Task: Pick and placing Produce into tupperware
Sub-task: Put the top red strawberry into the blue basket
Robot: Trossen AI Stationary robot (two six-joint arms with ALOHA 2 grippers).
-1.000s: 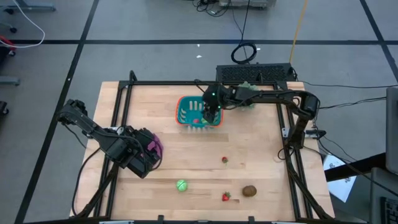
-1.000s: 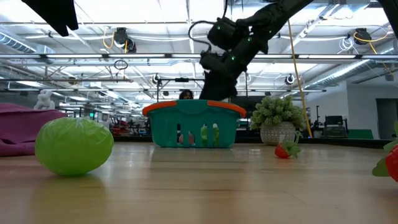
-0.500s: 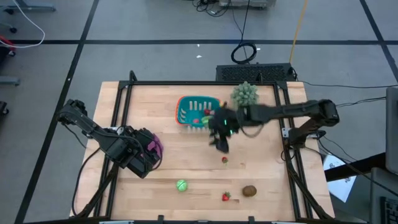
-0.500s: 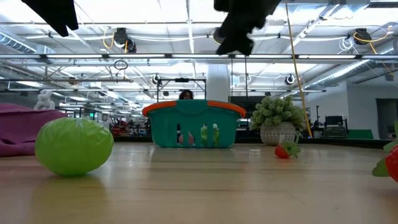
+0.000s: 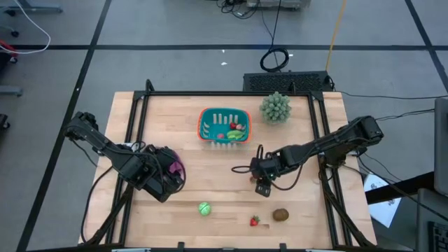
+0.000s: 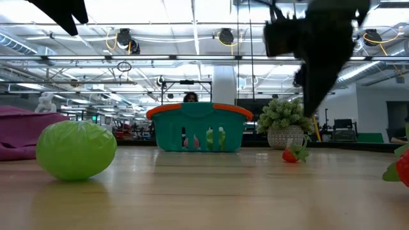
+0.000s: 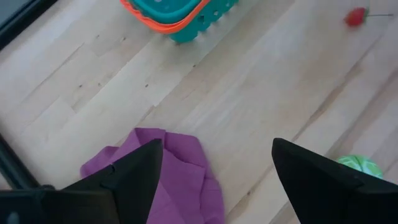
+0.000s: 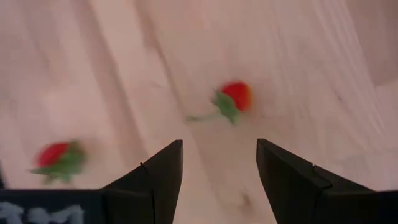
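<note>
The teal basket with the orange rim (image 5: 224, 126) stands at the table's far middle, with red and green pieces (image 5: 234, 129) inside. On the table lie a small strawberry (image 8: 235, 96), a second strawberry (image 5: 254, 221), a green piece (image 5: 204, 208) and a brown kiwi piece (image 5: 281, 214). My right gripper (image 8: 219, 149) is open and hovers above the table's middle, just short of the first strawberry. At the table's left, my left gripper (image 7: 216, 149) is open above the purple cloth (image 7: 168, 171).
A spiky pale-green plant ball in a pot (image 5: 276, 107) stands right of the basket at the far edge. The purple cloth (image 5: 173, 165) lies at the left. A black frame (image 5: 210, 93) runs around the table's edges. Bare wood lies between basket and near pieces.
My right gripper has swung from over the basket toward the table's near edge and somewhat right, and now stands lower, above the strawberry in the table's middle. The basket's inside, hidden by the gripper before, now shows red and green pieces.
</note>
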